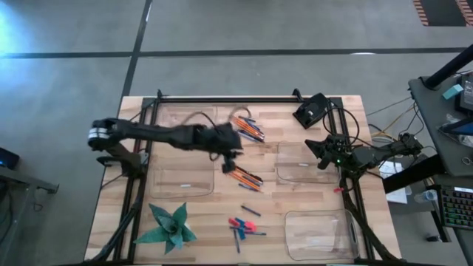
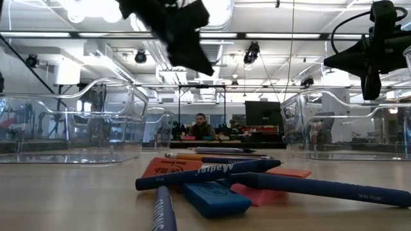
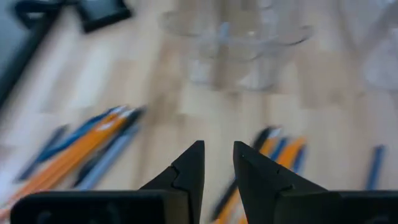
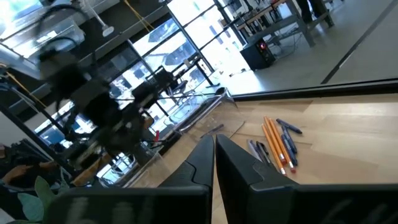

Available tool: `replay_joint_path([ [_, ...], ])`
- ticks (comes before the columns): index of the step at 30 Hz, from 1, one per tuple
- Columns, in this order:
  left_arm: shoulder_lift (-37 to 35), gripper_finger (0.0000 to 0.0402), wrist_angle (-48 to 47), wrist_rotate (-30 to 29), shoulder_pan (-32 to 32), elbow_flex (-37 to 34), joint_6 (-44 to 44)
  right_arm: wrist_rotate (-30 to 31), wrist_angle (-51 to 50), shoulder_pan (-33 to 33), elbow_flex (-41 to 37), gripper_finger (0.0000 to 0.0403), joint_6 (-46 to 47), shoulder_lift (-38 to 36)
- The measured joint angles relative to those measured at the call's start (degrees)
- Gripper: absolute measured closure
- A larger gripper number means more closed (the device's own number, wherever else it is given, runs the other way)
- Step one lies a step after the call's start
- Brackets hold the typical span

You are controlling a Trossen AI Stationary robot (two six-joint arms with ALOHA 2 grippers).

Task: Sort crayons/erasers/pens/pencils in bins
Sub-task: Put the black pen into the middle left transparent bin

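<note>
Orange pencils (image 1: 246, 176) lay in a loose cluster mid-worktop, directly beneath and just toward the right side of the left hand (image 1: 231, 153), which hung above them with a narrow gap between its fingers and nothing held. Their long axes ran diagonally across the worktop (image 1: 295, 207). A 2nd cluster of pencils and pens (image 1: 250, 128) lay near the far edge. The erasers (image 1: 239, 222) sat with several blue pens near the front edge; exact stick counts could not be told. 4 clear bins (image 1: 314, 235) stood around them, 2 on each side. The right hand (image 1: 323, 153) waited over the far right bin, fingers closed and empty. The left arm was judged nearer the pencils.
</note>
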Motion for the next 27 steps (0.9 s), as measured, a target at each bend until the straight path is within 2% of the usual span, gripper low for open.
replay_joint_path([
  [5, 8.54, 0.0312, -3.12, -0.91, -5.82, 7.31, -1.15, 0.0, 0.0, 0.0, 0.0, 0.0394, 0.0, 0.0],
  [11, 16.82, 0.0301, -3.1, -2.08, -9.18, 10.65, -1.15, 0.01, 0.0, 0.02, 0.01, 0.0394, 0.0, 0.0],
  [19, 24.28, 0.0301, -1.58, -2.75, -7.83, 12.63, -1.12, 0.0, 0.0, 0.01, 0.02, 0.0394, 0.0, 0.0],
  [27, 26.32, 0.0301, -1.07, -2.51, -4.81, 12.5, 1.12, 0.0, -0.02, 0.02, 0.0, 0.0394, 0.0, 0.02],
])
